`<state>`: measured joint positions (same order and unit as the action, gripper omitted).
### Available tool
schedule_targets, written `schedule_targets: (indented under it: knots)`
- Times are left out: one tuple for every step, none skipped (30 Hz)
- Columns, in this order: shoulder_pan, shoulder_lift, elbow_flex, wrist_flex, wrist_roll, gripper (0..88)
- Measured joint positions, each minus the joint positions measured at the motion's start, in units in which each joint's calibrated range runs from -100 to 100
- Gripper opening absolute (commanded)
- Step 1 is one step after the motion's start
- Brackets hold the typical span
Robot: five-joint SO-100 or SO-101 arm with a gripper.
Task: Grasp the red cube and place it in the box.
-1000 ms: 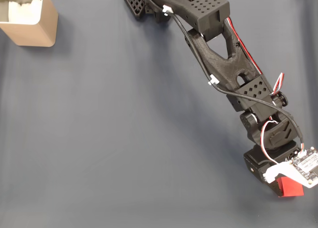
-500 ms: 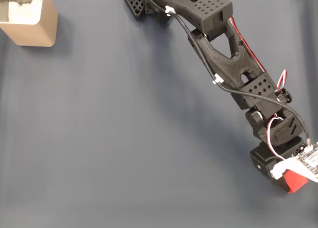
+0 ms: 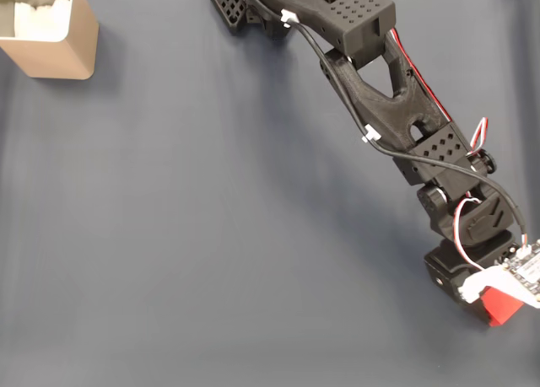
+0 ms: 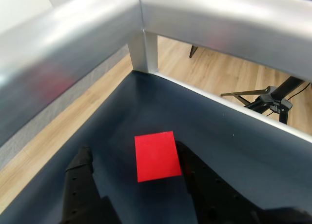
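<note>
I am hovering my gripper [image 4: 134, 177] wide open, gripping nothing. The red cube [image 4: 156, 156] is sitting between its fingers, nearer the right one.

matte black 3d-printed arm [image 3: 384, 109], perforated grids of round holes along the links, black cable [image 3: 337, 92] clipped with white connectors, red-and-white servo wires, white bracket carrying a small circuit board [image 3: 527, 277] near the wrist.
</note>
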<state>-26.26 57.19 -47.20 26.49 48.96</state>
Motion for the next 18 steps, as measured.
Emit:
schedule_targets:
  knots:
    - [0.00,0.00,1.08,0.00,0.00,37.2]
    - [0.00,0.00,1.81,-0.08,0.05,37.0]
    - [0.00,-0.09,2.26,-0.08,0.05,36.8]
    - [0.07,-0.26,2.44,0.00,0.05,36.6]
    - [0.07,-0.26,2.71,0.00,0.05,36.3]
    - [0.07,-0.26,2.89,0.00,0.05,35.7]
    - [0.15,-0.35,3.35,0.00,0.05,34.5]
    - [0.15,-0.87,3.62,0.00,0.05,33.1]
    - [0.15,-1.22,3.98,0.00,0.05,31.7]
    - [0.15,-1.22,4.34,0.00,0.05,31.0]
    - [0.15,-1.65,4.70,0.00,0.05,30.4]
    - [0.15,-2.00,5.15,0.00,0.05,29.9]
    - [0.15,-2.34,5.70,0.00,0.34,29.4]
    - [0.15,-2.69,5.97,0.00,0.59,29.1]
    - [0.15,-2.95,6.24,0.00,0.73,28.6]
    - [0.15,-3.04,6.24,0.00,0.88,28.2]
    - [0.15,-3.04,6.24,0.00,0.93,27.9]
    - [0.15,-3.13,6.24,0.00,1.03,27.9]
